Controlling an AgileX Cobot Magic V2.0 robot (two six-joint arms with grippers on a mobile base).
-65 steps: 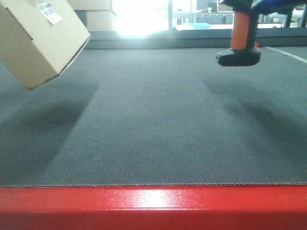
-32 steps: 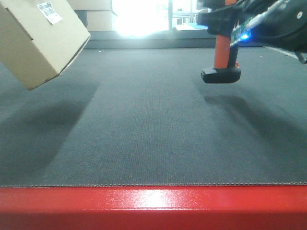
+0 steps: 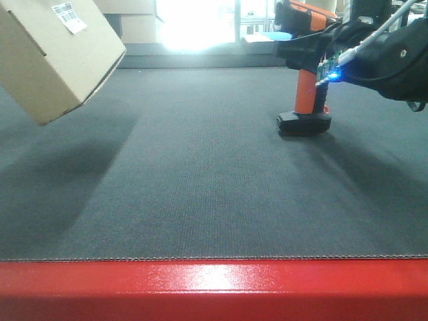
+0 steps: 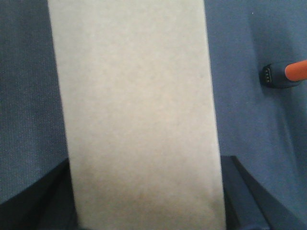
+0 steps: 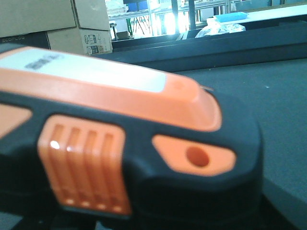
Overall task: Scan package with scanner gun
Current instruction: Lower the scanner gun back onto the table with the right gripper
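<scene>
The package (image 3: pixel 50 57), a tan cardboard box with a white label (image 3: pixel 69 17), hangs tilted in the air at the upper left. In the left wrist view its plain face (image 4: pixel 136 110) fills the middle, and my left gripper (image 4: pixel 146 196) is shut on it, with a dark finger on each side. The orange and black scanner gun (image 3: pixel 305 93) stands upright at the right, its black base (image 3: pixel 303 124) on or just above the mat. My right gripper (image 3: pixel 313 48) is shut on its upper part. The scanner head (image 5: pixel 120 143) fills the right wrist view. Its base also shows in the left wrist view (image 4: pixel 283 74).
A dark grey mat (image 3: pixel 200 174) covers the table, with a red edge (image 3: pixel 214 287) along the front. Cardboard boxes (image 5: pixel 88 26) and bright windows stand behind the table's far edge.
My right gripper has brought the scanner gun down and to the left, from up in the air to the mat. The package has not moved.
</scene>
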